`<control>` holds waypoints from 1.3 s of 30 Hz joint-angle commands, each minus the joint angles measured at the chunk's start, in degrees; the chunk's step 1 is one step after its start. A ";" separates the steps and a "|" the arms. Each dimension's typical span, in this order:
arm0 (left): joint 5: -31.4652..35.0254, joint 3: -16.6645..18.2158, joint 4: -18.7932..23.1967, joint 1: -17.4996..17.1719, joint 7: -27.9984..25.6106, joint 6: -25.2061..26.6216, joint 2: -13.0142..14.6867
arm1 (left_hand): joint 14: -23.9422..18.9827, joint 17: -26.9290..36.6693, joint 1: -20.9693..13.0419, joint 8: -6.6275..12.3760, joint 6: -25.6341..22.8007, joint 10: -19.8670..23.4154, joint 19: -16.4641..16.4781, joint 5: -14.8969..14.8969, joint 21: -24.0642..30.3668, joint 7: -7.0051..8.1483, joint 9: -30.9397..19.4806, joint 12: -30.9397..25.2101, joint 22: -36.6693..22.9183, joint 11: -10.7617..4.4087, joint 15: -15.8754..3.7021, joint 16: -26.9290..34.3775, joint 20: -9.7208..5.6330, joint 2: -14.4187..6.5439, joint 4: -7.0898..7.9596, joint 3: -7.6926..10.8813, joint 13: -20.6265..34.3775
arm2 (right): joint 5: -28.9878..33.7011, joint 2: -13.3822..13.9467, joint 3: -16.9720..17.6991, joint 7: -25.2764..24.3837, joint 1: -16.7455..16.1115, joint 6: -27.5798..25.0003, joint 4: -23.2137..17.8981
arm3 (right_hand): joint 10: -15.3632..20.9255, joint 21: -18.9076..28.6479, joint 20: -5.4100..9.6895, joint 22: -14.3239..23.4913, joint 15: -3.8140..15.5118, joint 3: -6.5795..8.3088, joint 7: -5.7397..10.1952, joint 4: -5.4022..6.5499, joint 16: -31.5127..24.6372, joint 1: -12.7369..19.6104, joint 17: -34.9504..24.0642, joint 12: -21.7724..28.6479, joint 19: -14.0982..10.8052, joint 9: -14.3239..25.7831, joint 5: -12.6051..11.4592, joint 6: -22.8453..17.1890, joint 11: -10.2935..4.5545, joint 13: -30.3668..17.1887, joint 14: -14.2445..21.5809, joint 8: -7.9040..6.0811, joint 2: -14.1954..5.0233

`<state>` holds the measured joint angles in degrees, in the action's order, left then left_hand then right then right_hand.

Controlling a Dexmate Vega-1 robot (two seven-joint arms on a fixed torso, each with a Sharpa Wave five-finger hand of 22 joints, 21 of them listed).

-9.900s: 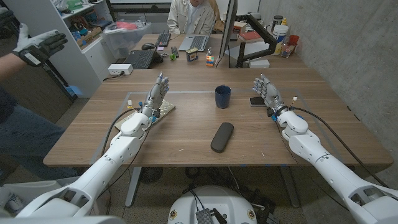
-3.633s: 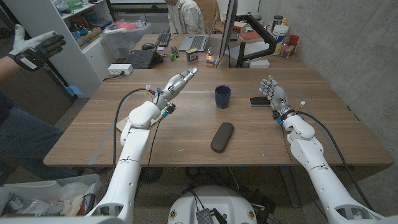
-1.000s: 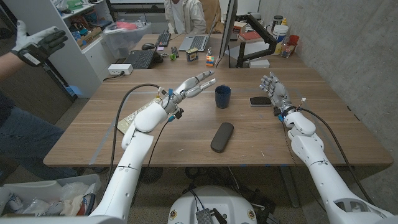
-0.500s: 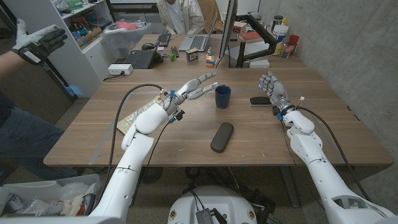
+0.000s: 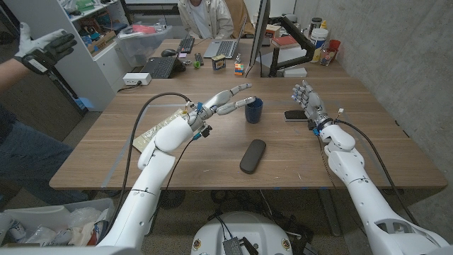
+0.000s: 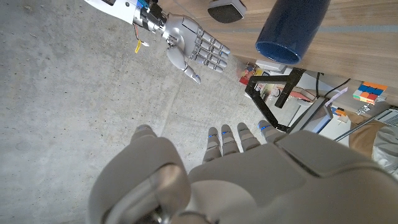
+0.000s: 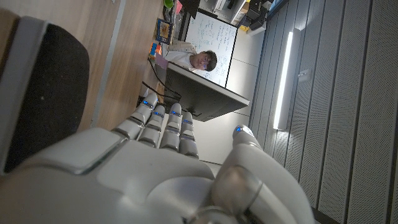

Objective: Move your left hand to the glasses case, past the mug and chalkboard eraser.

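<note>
A dark blue mug [image 5: 253,110] stands upright mid-table; it also shows in the left wrist view [image 6: 292,28]. The black oval glasses case [image 5: 253,155] lies nearer the front edge. A black chalkboard eraser [image 5: 294,114] lies right of the mug, and its dark felt shows in the right wrist view [image 7: 43,93]. My left hand [image 5: 226,99] hovers above the table, open, fingers stretched toward the mug's rim, holding nothing. My right hand [image 5: 306,103] stands open by the eraser, fingers up; it also shows in the left wrist view [image 6: 196,46].
A crinkled packet [image 5: 150,133] lies on the table under my left arm. At the back stand a monitor [image 5: 258,35], a laptop [image 5: 225,48], a keyboard [image 5: 159,67] and a colour cube [image 5: 239,69]. A person [image 5: 205,14] sits behind the table. Another person's gloved hand [image 5: 42,49] is raised at far left.
My left hand has swung from the table's left side to the right, and in the last second crept closer to the mug. The right hand has barely shifted.
</note>
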<state>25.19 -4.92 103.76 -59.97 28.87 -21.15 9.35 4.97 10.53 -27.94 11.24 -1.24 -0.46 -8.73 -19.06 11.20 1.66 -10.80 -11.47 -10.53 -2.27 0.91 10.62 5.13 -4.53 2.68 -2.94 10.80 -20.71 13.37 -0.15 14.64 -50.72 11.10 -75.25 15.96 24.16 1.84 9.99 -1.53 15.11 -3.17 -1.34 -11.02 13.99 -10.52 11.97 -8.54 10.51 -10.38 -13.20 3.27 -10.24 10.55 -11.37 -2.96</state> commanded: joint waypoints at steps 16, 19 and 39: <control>8.32 -2.49 3.98 -0.80 -0.81 -0.71 3.47 | 0.12 0.16 -1.29 0.11 0.50 -0.34 -1.95 0.06 -0.10 0.70 -0.20 -0.12 -0.32 -0.75 -0.02 0.23 0.43 -0.10 -0.63 -0.12 0.19 | 0.21 -0.63 -0.05 0.99 1.08 0.29 1.07 | 0.14 -0.65 0.11 0.21 -0.28 -0.29 0.35 0.09 0.10 -0.44 -0.10 0.02 -0.70 0.25 -0.24 -0.31 0.20 -0.20 -0.04 0.29 -0.25; 8.81 -2.69 4.26 -0.91 -0.96 -1.00 3.83 | 0.16 0.16 -1.38 0.10 0.57 -0.40 -1.96 0.07 -0.06 0.69 -0.21 -0.11 -0.32 -0.84 -0.06 0.22 0.43 -0.11 -0.67 -0.13 0.19 | 0.36 -0.54 -0.03 0.88 1.10 0.12 0.95 | 0.14 -0.72 0.09 0.21 -0.31 -0.31 0.35 0.08 0.11 -0.44 -0.10 0.01 -0.73 0.25 -0.24 -0.33 0.28 -0.20 -0.07 0.28 -0.25; 12.80 -3.37 5.80 -2.01 -4.01 -3.94 5.57 | -0.40 0.17 -2.05 0.23 0.50 -0.22 -1.28 0.11 0.44 1.02 -0.24 -0.26 -0.35 -1.32 0.12 0.46 0.91 -0.12 -0.99 -0.23 0.22 | 1.00 -0.87 -0.10 0.70 1.94 0.05 1.71 | 0.21 -1.16 0.04 0.23 -0.32 -0.36 0.36 0.00 0.13 -0.45 -0.08 0.02 -0.89 0.26 -0.26 -0.36 0.19 -0.21 -0.11 0.26 -0.34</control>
<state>35.66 -7.94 108.47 -61.33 26.53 -23.72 13.99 4.97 10.52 -29.34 11.24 -0.82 -0.69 -9.76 -19.08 11.20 2.06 -10.79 -11.47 -10.81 -2.64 0.91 10.65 5.52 -4.64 1.97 -3.18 10.79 -20.19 12.75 -0.13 15.47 -49.47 11.17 -74.09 15.96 23.28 1.84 9.99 -1.53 14.95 -3.17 -1.18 -11.02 13.60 -10.52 11.97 -8.96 10.51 -10.38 -13.20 3.27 -10.24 10.55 -11.37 -3.35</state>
